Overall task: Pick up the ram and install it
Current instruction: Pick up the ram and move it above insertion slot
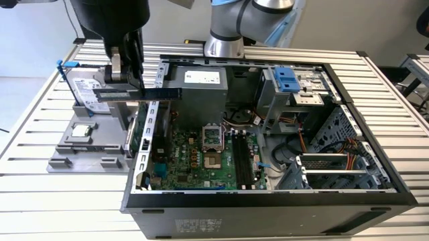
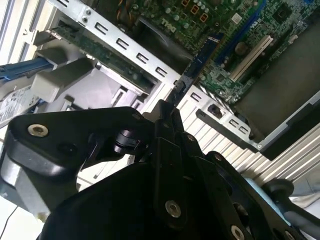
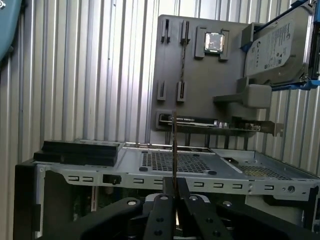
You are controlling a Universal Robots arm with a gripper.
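We see the jaws clenched on the ram [image 1: 159, 94], gripping it near its middle and holding it level in the air. It hangs at the exterior view's left, crossing the side wall of the open computer case [image 1: 268, 211], just beside the grey fixture [image 1: 87, 150] that stands on the slatted surface [image 1: 40, 170]. In both wrist views the ram [image 2: 202, 57] [image 3: 173, 145] shows edge-on as a thin dark strip reaching out from between the jaws. On the fixture a hard drive [image 1: 84, 85] leans upright and a small square CPU chip [image 1: 82, 130] lies flat. Inside the case lies the green motherboard [image 1: 188, 155], and its long black memory slots [image 1: 242, 160] are well apart from the ram, toward the exterior view's right.
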